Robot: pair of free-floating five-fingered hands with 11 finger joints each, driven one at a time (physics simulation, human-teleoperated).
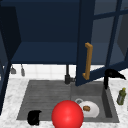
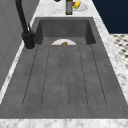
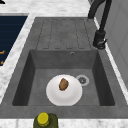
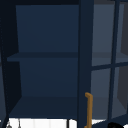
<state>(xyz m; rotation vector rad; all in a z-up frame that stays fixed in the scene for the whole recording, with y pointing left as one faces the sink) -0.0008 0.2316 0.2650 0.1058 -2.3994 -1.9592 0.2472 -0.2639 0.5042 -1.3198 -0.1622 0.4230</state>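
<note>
Left hand [image 1: 34, 117] at sink's [image 1: 45, 95] front edge beside red ball [image 1: 67, 115], fingers curled, holding nothing. Right hand [image 1: 112, 75] under open cabinet door [image 1: 86, 42]; fingers' state unclear. White plate [image 3: 64, 90] in basin.

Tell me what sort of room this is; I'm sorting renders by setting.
A kitchen, most likely: a grey sink with a black faucet set in a marble counter, a white plate of food in the basin, and an open blue wall cabinet above.
</note>
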